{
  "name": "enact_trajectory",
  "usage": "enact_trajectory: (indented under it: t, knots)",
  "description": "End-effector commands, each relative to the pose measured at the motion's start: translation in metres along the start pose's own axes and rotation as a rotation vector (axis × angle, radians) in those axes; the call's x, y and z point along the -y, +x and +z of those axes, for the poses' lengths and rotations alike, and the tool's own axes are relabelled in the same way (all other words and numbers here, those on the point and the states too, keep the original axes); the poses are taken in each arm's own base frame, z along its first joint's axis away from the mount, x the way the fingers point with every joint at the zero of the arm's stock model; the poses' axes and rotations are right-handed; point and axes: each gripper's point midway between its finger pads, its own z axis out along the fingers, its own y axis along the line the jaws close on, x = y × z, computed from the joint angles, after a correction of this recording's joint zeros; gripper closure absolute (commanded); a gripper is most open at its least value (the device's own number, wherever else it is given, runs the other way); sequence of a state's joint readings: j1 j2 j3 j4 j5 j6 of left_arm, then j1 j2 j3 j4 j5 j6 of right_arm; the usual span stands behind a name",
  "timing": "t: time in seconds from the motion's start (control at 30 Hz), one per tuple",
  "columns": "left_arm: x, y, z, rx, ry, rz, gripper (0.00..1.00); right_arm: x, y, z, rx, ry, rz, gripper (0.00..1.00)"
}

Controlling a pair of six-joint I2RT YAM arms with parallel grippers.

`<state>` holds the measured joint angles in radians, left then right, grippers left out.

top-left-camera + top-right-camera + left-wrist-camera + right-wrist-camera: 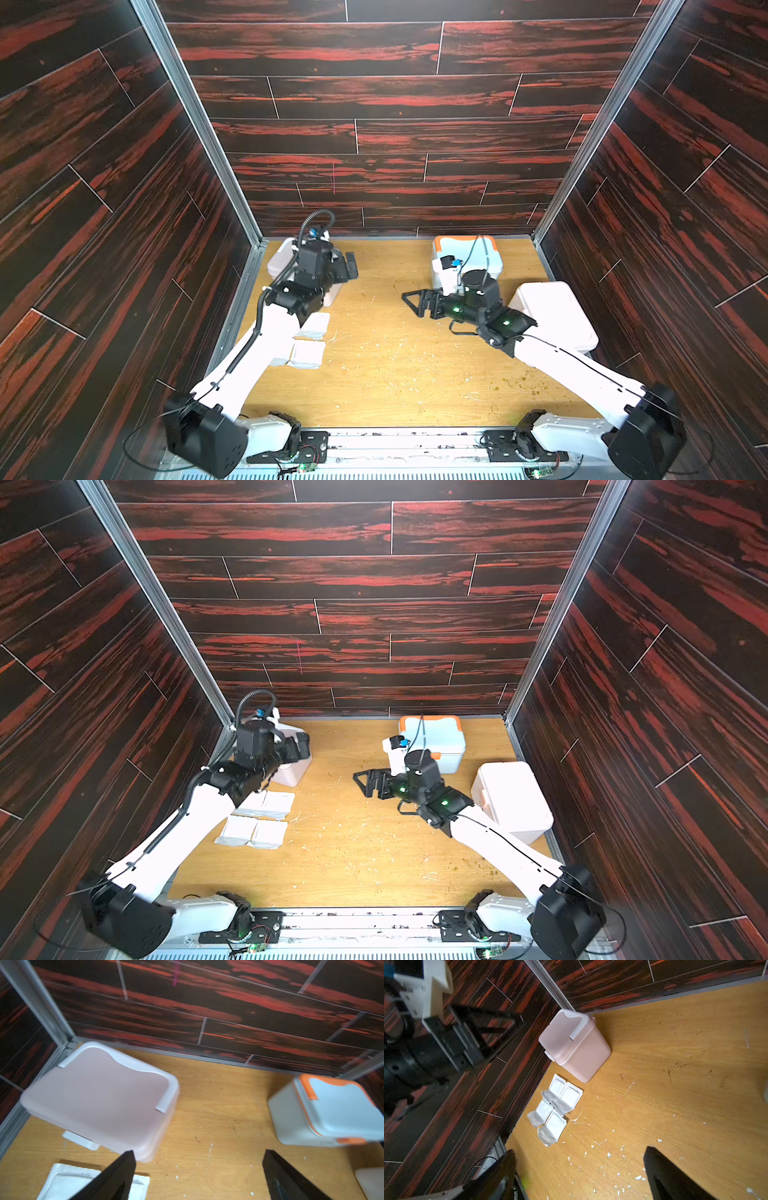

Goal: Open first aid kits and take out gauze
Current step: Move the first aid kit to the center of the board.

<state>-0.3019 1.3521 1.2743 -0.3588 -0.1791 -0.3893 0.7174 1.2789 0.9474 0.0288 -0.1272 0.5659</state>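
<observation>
Three first aid kits stand with lids down: a pinkish one (279, 259) (293, 766) (99, 1095) (571, 1043) in the back left corner, a pale blue one with orange trim (484, 251) (440, 737) (332, 1111) at the back, and a white one (552, 316) (511, 800) at the right. Several flat white gauze packets (309, 340) (257, 820) (556, 1109) (62, 1182) lie on the table in front of the pinkish kit. My left gripper (349, 266) (301, 746) (199, 1153) hovers open and empty over that kit's front. My right gripper (411, 301) (363, 781) (579, 1151) is open and empty above the table's middle, pointing left.
Dark red wood-look walls (374, 137) close in the wooden table (395, 374) at the back and both sides. White crumbs (608, 1155) and brown specks are scattered over the table. A metal rail (395, 440) with both arm bases runs along the front edge.
</observation>
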Motion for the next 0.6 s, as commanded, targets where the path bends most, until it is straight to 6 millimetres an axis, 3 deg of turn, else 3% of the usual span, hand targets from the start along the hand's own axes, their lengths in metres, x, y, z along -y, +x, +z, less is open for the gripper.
enact_trajectory:
  t: [0.0,0.13,0.27,0.57]
  knots:
    - [-0.026,-0.012,0.017,-0.065,-0.023,-0.08,0.0,0.0,-0.004,0.017,0.079,0.038,-0.049,0.01]
    - [-0.073,-0.029,0.043,-0.074,-0.126,-0.14,0.0,0.015,0.011,0.03,0.059,0.098,-0.088,0.01]
    - [-0.127,-0.04,0.071,-0.065,-0.203,-0.264,0.0,0.021,0.023,0.028,0.067,0.143,-0.176,0.01]
    - [-0.201,-0.041,0.131,-0.153,-0.342,-0.288,0.0,0.027,0.045,0.026,0.018,0.172,-0.27,0.01]
